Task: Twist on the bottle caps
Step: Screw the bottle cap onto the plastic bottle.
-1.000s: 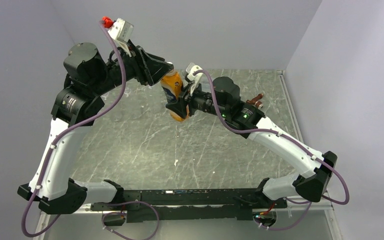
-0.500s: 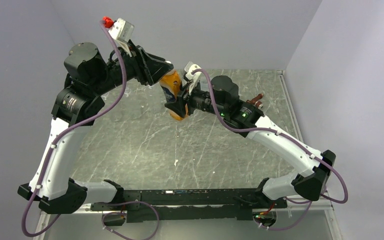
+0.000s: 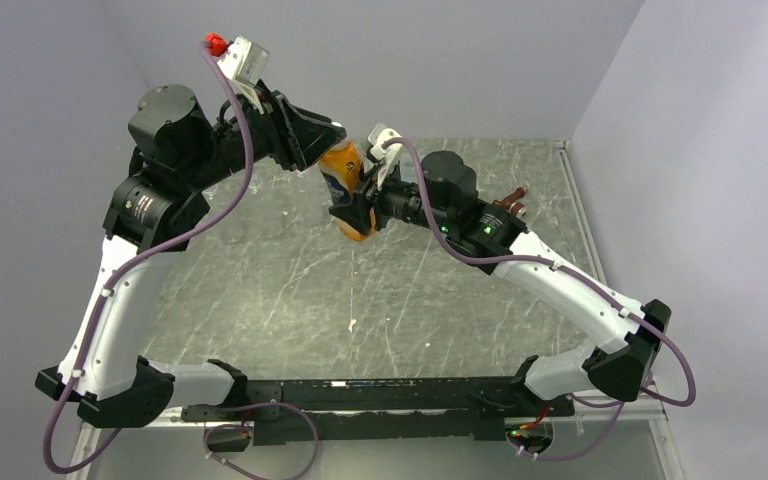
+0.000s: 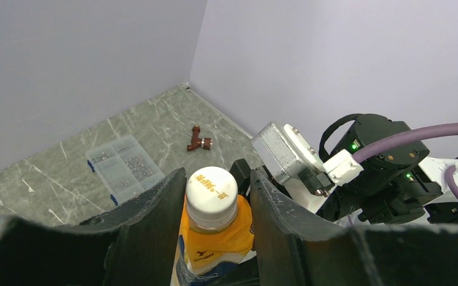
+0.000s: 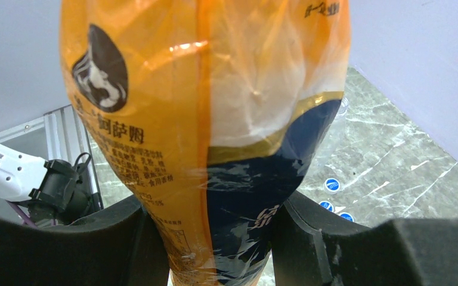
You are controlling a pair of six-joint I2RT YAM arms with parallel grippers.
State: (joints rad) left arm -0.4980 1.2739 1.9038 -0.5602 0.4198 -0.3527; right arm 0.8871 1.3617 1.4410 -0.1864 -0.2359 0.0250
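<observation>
Plain lilac walls (image 3: 460, 60), grey veined tabletop (image 3: 290, 290), even light

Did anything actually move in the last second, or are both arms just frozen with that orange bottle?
Barely. The right fingers, clamped on the lower part of the orange bottle, shifted slightly left toward the other arm, carrying the bottle along. The left fingers stayed on either side of its white cap. Nothing was let go or newly grasped.

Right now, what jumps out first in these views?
An orange bottle hangs in mid-air above the table, the right gripper clamped on its lower body, the left gripper flanking its white cap. Blue caps lie on the table below.
</observation>
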